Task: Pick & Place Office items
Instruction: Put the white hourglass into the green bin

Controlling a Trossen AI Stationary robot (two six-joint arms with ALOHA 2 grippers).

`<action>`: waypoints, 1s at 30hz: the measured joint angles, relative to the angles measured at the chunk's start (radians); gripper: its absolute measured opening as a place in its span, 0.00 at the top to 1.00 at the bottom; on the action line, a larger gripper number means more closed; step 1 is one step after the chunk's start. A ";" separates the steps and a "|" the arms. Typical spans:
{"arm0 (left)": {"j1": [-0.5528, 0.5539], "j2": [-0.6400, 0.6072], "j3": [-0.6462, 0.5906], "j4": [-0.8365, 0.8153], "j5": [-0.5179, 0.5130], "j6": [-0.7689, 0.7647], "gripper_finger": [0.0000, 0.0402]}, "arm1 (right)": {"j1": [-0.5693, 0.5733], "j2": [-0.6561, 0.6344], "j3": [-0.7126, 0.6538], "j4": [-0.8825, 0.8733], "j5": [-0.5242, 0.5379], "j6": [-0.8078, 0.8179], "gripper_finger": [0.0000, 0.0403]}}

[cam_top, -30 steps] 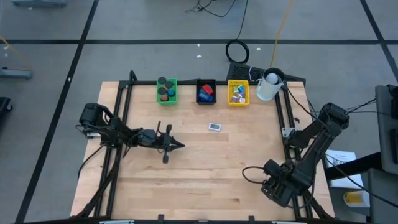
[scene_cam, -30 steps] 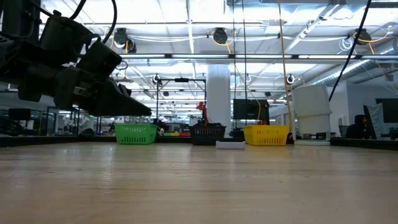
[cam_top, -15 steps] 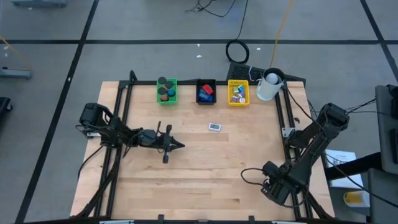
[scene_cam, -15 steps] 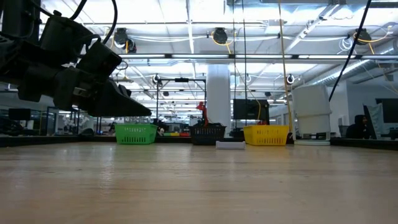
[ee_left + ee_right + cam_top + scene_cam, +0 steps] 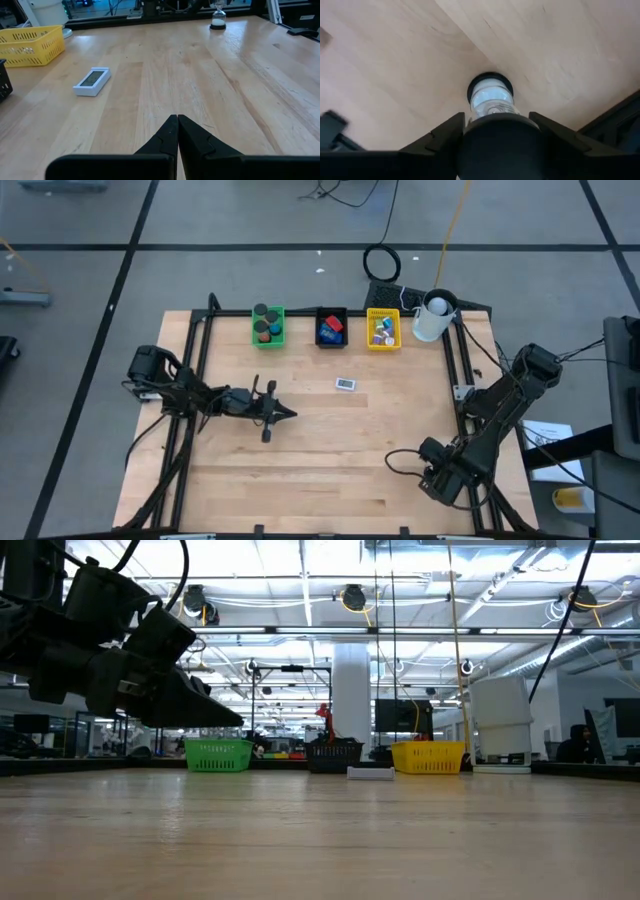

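Left gripper (image 5: 290, 414) is hanging just above the table at about 9 o'clock of centre, pointing toward 3 o'clock, fingers (image 5: 172, 135) pressed together with nothing between them. Looks parked, waiting its turn.

Right gripper (image 5: 441, 480) is working down at 5 o'clock near the table's front-right edge. Its wrist cam is looking straight down on a small hourglass-like piece (image 5: 490, 97) with a dark cap and clear body, standing upright on the wood. Its fingers are about half open, one on either side of the piece; cannot tell from any view whether they are moving.

Office items are mostly sitting sorted at 12 o'clock: dark round rolls (image 5: 265, 323) in the green tray (image 5: 279, 339), blue and red blocks (image 5: 331, 329) in the black tray (image 5: 331, 310), small pieces (image 5: 381, 329) in the yellow tray (image 5: 384, 344). Sorting by type, apparently.

One white rectangular gadget (image 5: 345, 384) is lying loose on the table near centre, between left gripper and trays, so probably next in line.

White cup (image 5: 432, 317) is standing just beside the yellow tray, at 1 o'clock.
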State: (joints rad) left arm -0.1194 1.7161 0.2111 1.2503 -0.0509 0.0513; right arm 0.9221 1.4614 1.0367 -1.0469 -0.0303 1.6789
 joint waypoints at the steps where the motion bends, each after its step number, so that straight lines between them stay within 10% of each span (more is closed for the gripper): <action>1: 0.000 0.000 0.000 0.000 0.000 -0.001 0.96 | -0.009 -0.010 0.000 0.001 0.000 -0.008 0.49; 14: 0.082 -0.003 -0.180 0.296 -0.002 -0.053 0.96 | -0.128 -0.082 0.000 0.046 0.025 -0.189 0.49; 30: 0.178 -0.089 -0.200 0.223 0.063 -0.046 0.96 | -0.728 -0.018 0.257 0.152 0.003 -1.171 0.50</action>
State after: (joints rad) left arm 0.0586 1.6271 0.0109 1.4735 0.0117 0.0056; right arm 0.1943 1.4433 1.2939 -0.8954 -0.0274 0.5078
